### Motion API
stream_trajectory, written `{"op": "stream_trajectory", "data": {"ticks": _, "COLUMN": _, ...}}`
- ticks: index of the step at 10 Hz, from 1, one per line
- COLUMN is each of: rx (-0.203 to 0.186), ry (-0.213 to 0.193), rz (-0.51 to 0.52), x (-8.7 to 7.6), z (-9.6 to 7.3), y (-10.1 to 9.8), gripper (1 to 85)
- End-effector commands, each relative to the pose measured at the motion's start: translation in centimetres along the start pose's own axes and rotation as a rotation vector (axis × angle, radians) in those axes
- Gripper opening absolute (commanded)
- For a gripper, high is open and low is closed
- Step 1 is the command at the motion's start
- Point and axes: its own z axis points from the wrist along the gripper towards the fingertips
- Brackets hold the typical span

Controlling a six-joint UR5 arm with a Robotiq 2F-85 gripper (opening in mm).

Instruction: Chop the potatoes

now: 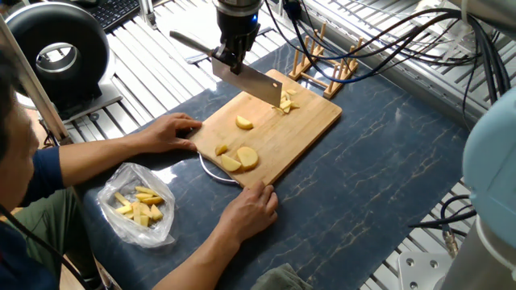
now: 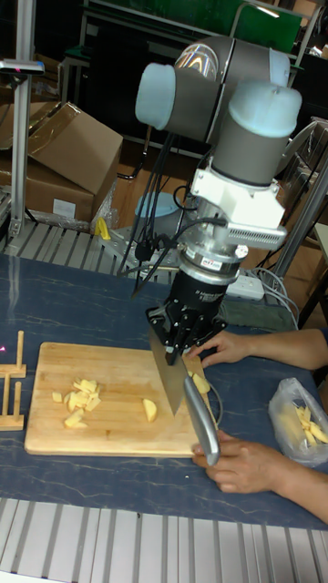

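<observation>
My gripper clamps the cleaver by its blade, its tip held in the air, clear of the small cut potatoes at the cutting board's far corner, while a person's hands steady the board's near edges.
</observation>
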Motion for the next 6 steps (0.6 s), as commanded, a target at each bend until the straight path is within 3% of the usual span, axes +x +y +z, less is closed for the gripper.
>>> {"op": "stream_trajectory", "data": {"ticks": 1, "rx": -0.039, "ry": 0.025, "rz": 0.003, "x": 0.2, "z": 1.4, "y": 0.6, "gripper": 1.0}}
{"op": "stream_trajectory", "data": {"ticks": 3, "rx": -0.080, "ry": 0.031, "rz": 0.010, "x": 0.4, "z": 2.3, "y": 1.5, "gripper": 1.0}}
{"op": "stream_trajectory", "data": {"ticks": 6, "rx": -0.066, "ry": 0.023, "rz": -0.009, "x": 0.4, "z": 3.7, "y": 0.9, "gripper": 1.0}}
